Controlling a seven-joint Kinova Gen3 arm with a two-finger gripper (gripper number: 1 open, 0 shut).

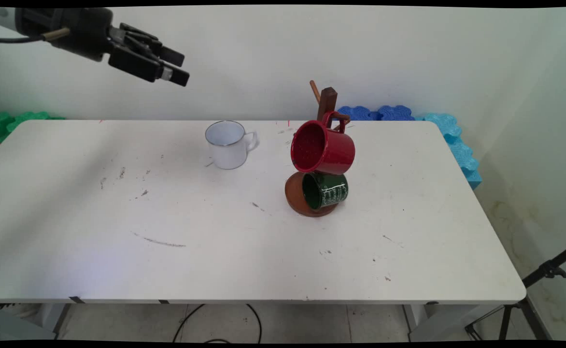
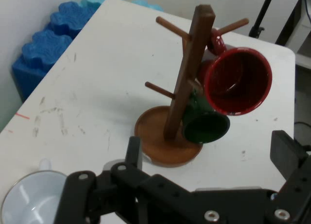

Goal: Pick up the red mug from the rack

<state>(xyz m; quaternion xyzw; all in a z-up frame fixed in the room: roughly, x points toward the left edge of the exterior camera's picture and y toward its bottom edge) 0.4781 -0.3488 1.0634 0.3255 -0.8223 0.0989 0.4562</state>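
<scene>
We see the black gripper (image 1: 179,65) raised high above the table's (image 1: 244,251) far left part, close to the wall, and holding nothing. In the hand view its two fingers (image 2: 134,151) stand wide apart, one low at the left and the other at the right edge, with a mug tree's base and hanging mugs between them.

Nearest below it stands a white enamel mug (image 1: 227,144) with a dark rim, upright near the table's far edge, a little left of the middle, its handle turned to the right. The hand view catches the mug's open mouth (image 2: 33,198) at the bottom left corner.

To the right of the white mug, well apart from it, stands a wooden mug tree (image 1: 326,104) on a round brown base (image 1: 296,200), near the far edge and right of the middle. A red mug (image 1: 322,147) hangs from an upper peg by its handle, its mouth turned toward the left. Below it a dark green mug (image 1: 325,190) hangs just above the base; it bears pale lettering on its side, too small for us to read. In the hand view two further pegs (image 2: 160,90) on the tree's post (image 2: 189,71) carry nothing.

Behind the table's far right corner lie blue foam blocks (image 1: 374,112), and green foam blocks (image 1: 7,123) lie behind the far left corner. A black tripod (image 1: 539,295) stands on the floor to the right of the table.
</scene>
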